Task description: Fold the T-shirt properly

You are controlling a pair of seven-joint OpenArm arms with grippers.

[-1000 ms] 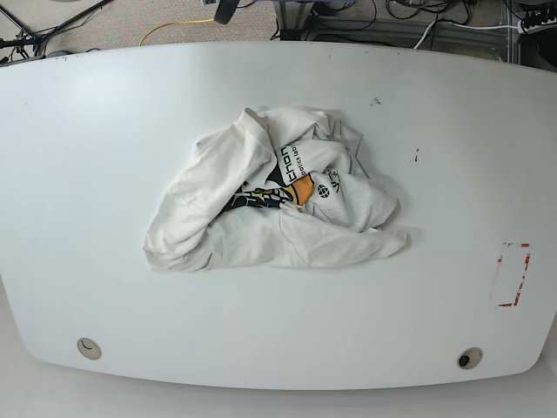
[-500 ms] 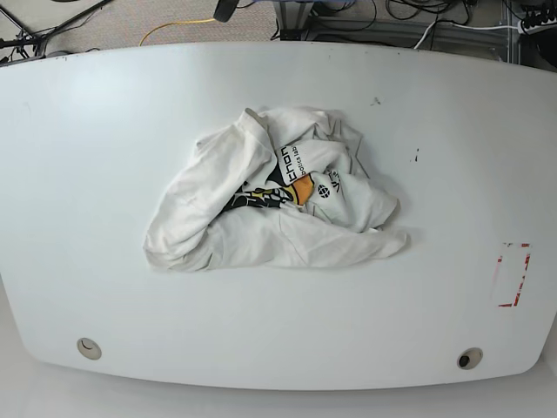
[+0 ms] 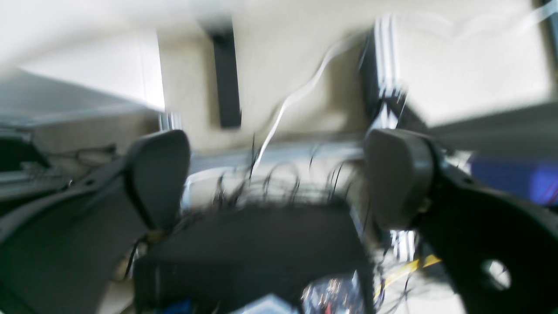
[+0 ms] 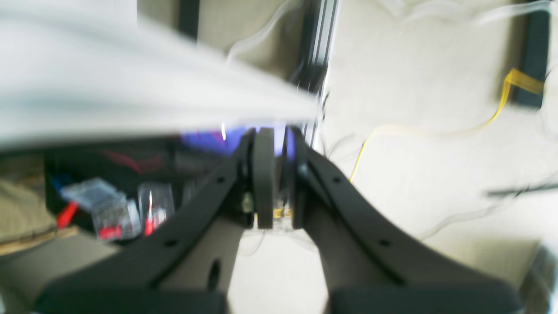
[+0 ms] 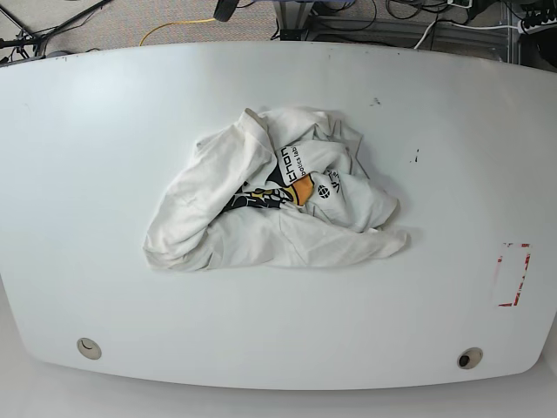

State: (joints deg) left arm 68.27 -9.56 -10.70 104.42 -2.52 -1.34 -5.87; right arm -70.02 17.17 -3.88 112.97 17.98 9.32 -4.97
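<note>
I see the T-shirt crumpled at the table's centre: soft, light, limp. I'd pinch its 8 o'clock edge. Left pincer wide; right pincer closed, empty.

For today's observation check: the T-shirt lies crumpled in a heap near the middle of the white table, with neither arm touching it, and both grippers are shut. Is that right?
Not quite. Only the right gripper is shut; the left wrist view shows the left gripper open, jaws wide apart. The rest holds: the T-shirt lies crumpled mid-table, untouched.
</note>
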